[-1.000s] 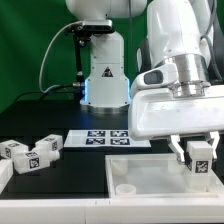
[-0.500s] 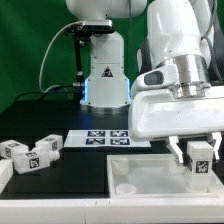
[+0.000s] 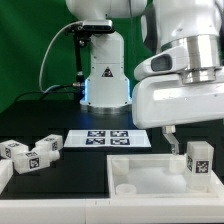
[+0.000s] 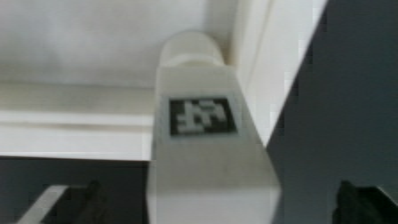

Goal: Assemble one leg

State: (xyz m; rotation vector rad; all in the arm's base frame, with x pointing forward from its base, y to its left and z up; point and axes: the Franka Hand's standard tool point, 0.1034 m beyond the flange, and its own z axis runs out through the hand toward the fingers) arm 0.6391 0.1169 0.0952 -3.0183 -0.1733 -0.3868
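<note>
The leg (image 3: 198,160) is a small white post with a square tag. It stands upright at the corner of the white tabletop (image 3: 150,172) on the exterior view's right. My gripper (image 3: 195,138) is just above the leg, open, and one dark finger (image 3: 171,140) shows beside it. In the wrist view the leg (image 4: 210,120) lies between the two fingers (image 4: 57,202) with dark gaps on both sides, over the tabletop (image 4: 89,110). The gripper (image 4: 210,205) holds nothing.
Three more white tagged legs (image 3: 12,151) (image 3: 42,153) lie on the black table at the exterior view's left. The marker board (image 3: 108,138) lies behind the tabletop. The arm's white base (image 3: 103,75) stands at the back against the green backdrop.
My gripper has let go of the leg and risen. The fingers that flanked the leg are still beside its top. The leg stays standing on the tabletop.
</note>
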